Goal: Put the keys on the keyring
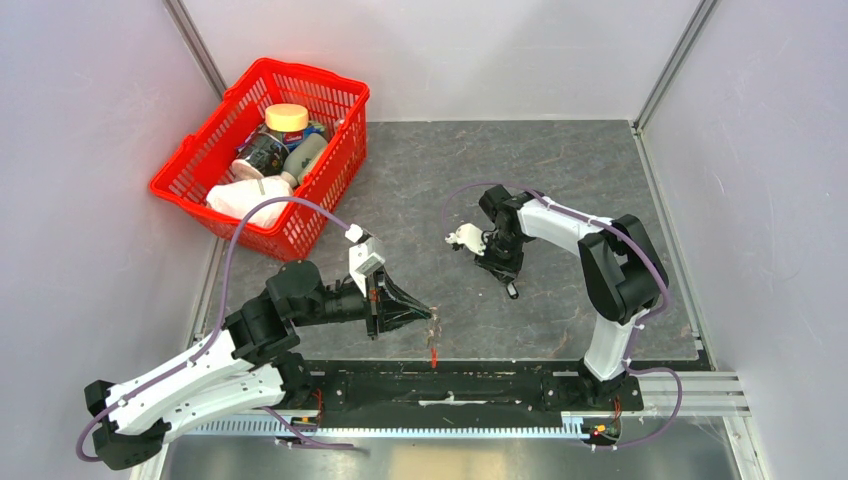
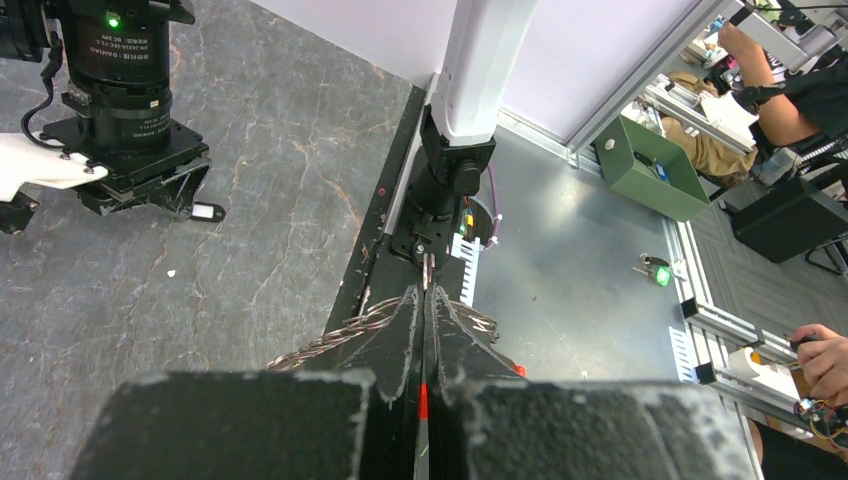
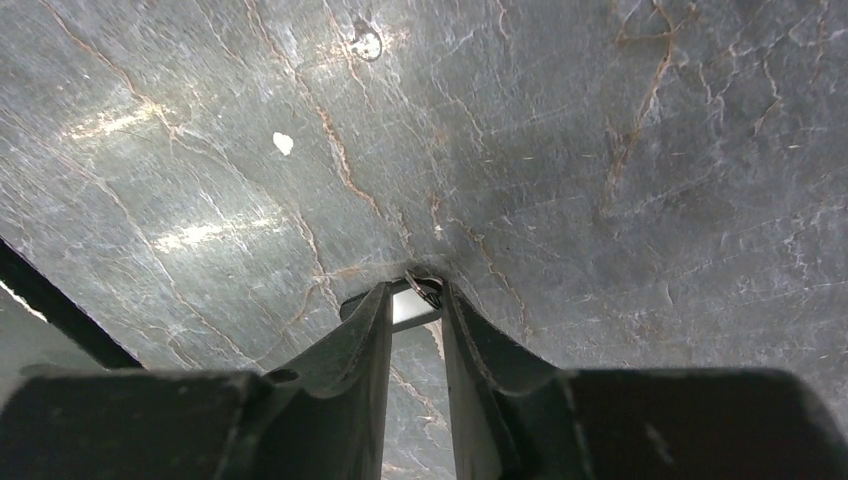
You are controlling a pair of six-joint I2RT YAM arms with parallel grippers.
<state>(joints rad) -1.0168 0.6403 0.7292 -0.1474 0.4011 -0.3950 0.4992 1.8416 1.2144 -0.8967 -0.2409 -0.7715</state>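
My left gripper (image 1: 432,318) is shut on the keyring, held above the table's near edge. The keyring's red strap (image 1: 433,352) hangs below the fingertips. In the left wrist view a thin metal piece of the keyring (image 2: 428,270) sticks out past the closed tips, and a bit of the red strap (image 2: 423,400) shows between the fingers. My right gripper (image 1: 511,287) points down at the mat. Its fingertips (image 3: 375,305) flank a small flat black key (image 3: 410,306) with a white face and a tiny wire loop at its far end. This key also shows in the left wrist view (image 2: 205,211). Another key with a green tag is visible there, off the mat.
A red plastic basket (image 1: 190,175) with jars and a white cloth stands at the back left. A black rail (image 1: 460,385) runs along the near edge between the arm bases. Grey walls close in on both sides.
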